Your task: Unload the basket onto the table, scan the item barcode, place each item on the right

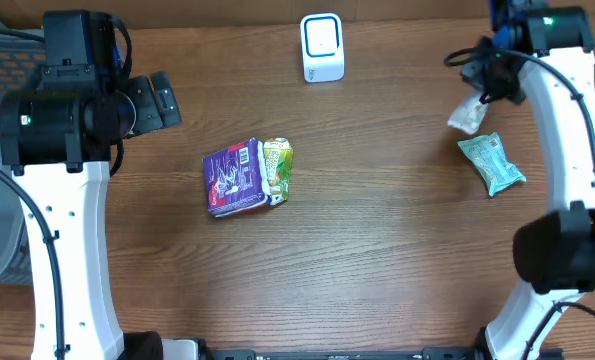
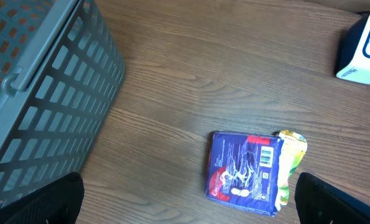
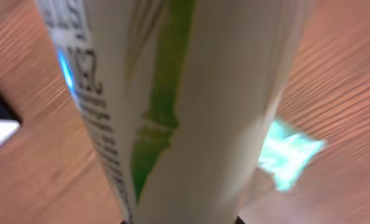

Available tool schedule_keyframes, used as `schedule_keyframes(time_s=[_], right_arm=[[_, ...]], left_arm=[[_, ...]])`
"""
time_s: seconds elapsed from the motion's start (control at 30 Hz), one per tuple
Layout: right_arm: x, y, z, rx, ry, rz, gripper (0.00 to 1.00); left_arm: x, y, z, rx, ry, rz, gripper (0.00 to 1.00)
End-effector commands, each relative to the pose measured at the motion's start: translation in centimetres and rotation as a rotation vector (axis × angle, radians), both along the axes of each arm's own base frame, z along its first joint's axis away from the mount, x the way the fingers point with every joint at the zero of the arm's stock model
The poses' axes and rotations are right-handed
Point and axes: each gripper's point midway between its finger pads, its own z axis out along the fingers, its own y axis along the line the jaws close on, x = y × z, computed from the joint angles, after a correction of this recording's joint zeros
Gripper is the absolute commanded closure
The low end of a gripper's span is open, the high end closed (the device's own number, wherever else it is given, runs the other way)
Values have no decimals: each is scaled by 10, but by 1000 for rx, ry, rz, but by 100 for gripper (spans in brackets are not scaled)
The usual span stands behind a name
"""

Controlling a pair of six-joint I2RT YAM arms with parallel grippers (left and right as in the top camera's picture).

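End effector (image 1: 480, 97) grips apparently white-green packet (image 3: 172, 93).

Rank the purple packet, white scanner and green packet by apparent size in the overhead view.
1. Purple packet
2. White scanner, though it stands taller and nearer the camera, so this rank is unsure
3. Green packet

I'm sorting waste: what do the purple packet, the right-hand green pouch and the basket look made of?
Purple packet: likely plastic film, glossy print, creased edges.
Green pouch: probably plastic film, crinkled, crimped ends.
Basket: grey moulded plastic, matte lattice wall.
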Motion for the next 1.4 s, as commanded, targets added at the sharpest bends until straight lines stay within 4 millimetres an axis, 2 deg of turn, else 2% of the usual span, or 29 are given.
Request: schedule_keyframes(time_s=[0.0, 0.17, 0.27, 0.37, 0.43, 0.53, 0.63, 0.73, 0.8, 0.93, 1.0, 1.07, 1.2, 1.37], right_arm=[[-9, 22, -55, 275, 109, -147, 96], [-18, 5, -109, 290, 146, -211, 95], [-21, -3, -129, 270, 145, -229, 83], [-28, -20, -139, 207, 156, -262, 74], [-38, -38, -142, 138, 183, -296, 56], [-54, -59, -142, 86, 235, -343, 45], [-68, -73, -139, 84, 277, -341, 39], [-73, -78, -122, 92, 271, -269, 34], [-70, -73, -100, 101, 228, -188, 30], [-64, -52, -46, 101, 108, -50, 11], [-60, -30, -20, 120, 42, 38, 6], [-53, 6, -4, 190, -26, 167, 6], [-44, 97, 6, 342, -102, 482, 6], [-54, 196, -17, 400, -58, 672, 6]], left_arm=[[-2, 0, 13, -12, -44, 13, 0], [-3, 0, 13, -12, -43, 13, 0], [-3, 0, 13, -12, -43, 13, 1], [-3, 0, 13, -12, -43, 13, 1], [-2, 0, 13, -12, -44, 13, 0], [-3, 0, 13, -12, -43, 13, 0], [-2, 0, 13, -12, -44, 13, 0], [-3, 0, 13, -12, -43, 13, 1], [-2, 0, 13, -12, -44, 13, 1], [-2, 0, 13, -12, -44, 13, 1], [-2, 0, 13, -13, -44, 13, 1], [-3, 0, 13, -12, -43, 13, 1], [-2, 0, 13, -13, -44, 13, 0], [-2, 0, 13, -12, -44, 13, 0]])
